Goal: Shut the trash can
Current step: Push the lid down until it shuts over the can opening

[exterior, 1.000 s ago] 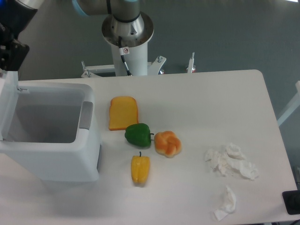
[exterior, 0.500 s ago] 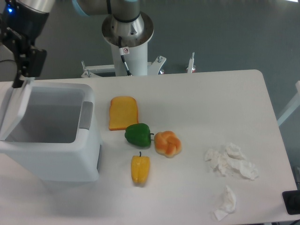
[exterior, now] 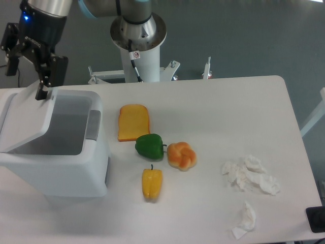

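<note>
The trash can is a big white bin at the left of the table, with a grey latch strip on its right rim. Its white lid leans at a slant over the left part of the opening, which is still partly uncovered. My gripper hangs just above the lid's raised edge at the far left. Its dark fingers are spread open with nothing between them, and the right fingertip rests at the lid's top edge.
Right of the bin lie an orange bread slice, a green pepper, a bun and a yellow pepper. Crumpled tissues sit at the right front. The arm's base stands behind the table.
My gripper has moved to the right and a little down. The lid has tipped from nearly upright to slanting over the bin's opening.
</note>
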`<action>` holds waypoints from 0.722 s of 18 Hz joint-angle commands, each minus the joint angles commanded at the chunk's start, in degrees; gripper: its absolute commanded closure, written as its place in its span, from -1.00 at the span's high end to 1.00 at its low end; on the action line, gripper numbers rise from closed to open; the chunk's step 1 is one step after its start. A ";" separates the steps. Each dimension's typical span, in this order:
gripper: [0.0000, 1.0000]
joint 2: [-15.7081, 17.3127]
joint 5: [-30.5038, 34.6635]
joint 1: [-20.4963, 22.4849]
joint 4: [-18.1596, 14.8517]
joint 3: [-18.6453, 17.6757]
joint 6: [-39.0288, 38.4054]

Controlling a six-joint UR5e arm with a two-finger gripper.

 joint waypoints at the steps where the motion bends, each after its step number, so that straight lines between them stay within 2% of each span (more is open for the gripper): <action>1: 1.00 -0.09 0.00 0.00 0.00 -0.53 -0.35; 6: 1.00 -0.18 -0.53 1.23 -0.53 -2.02 -3.68; 11: 1.00 -0.44 -1.40 2.29 -0.62 -2.20 -15.97; 13: 1.00 -0.61 -1.93 2.81 -0.53 -2.20 -18.27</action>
